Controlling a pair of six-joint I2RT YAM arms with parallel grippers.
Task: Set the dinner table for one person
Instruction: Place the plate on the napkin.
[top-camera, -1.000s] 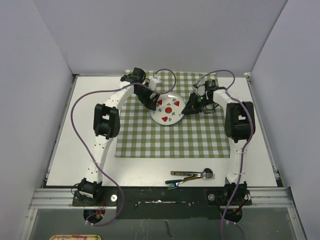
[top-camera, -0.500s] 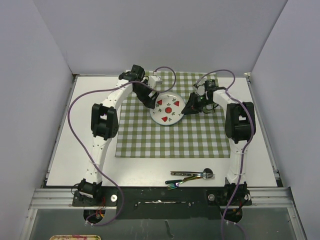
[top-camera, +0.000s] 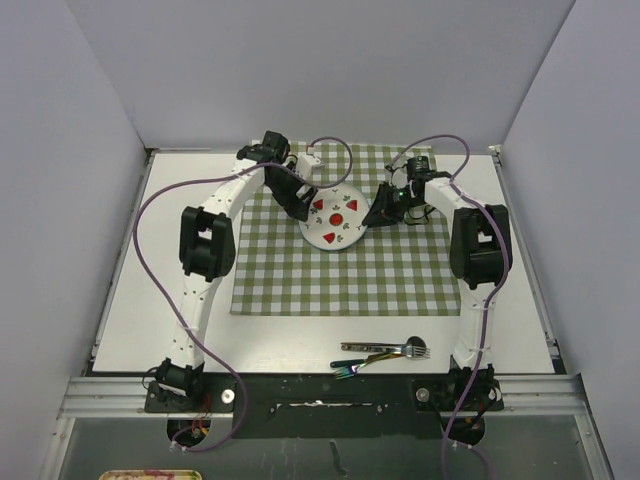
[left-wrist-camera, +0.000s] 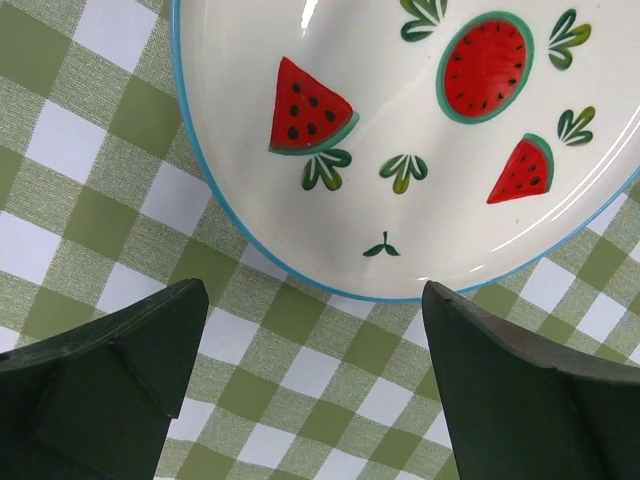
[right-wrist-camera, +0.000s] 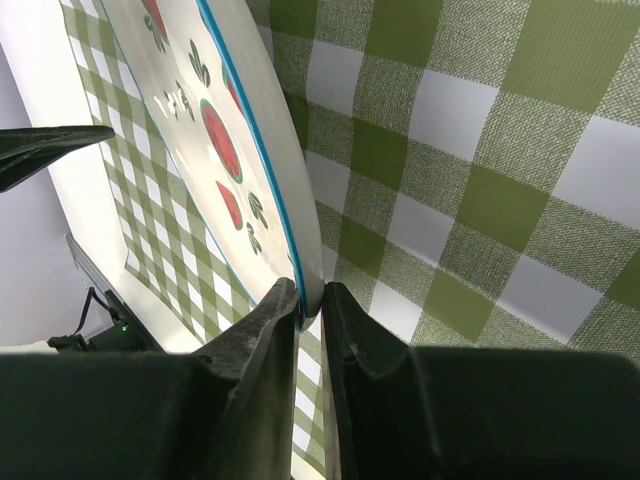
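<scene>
Table: the white table fills the middle of the overhead view. A green checked cloth covers its middle and far part.
Plate: a white plate with a blue rim and watermelon pictures is on the far half of the cloth, between the two arms.
Right pincer: the right pincer is narrow, its two fingers nipping the plate's right rim, one on each face.
Left pincer: the left pincer stands wide just beside the plate's left rim, over the cloth, holding nothing.
Tilt: from the right wrist the plate is seen edge-on with shadow under it, so the gripped side seems raised off the cloth.
Cutlery: the cutlery lies on bare table near the front edge, well apart from the plate. A fork shows; the other pieces are too small to name.
Plate feel: probably stiff, glazed and smooth, so slippery between hard fingers and breakable if dropped.
Plate weight: likely heavy for a thin-edge pinch. Held at one side, it will tend to droop or swing.
Plate hold: the rim is the only part that fingers can close on. A deep bite and a low carry look safest.
Cloth feel: soft, and it may bunch up if the plate is dragged over it.
Cutlery hold: thin, hard and flat on the table, so it is best taken across a handle.
</scene>
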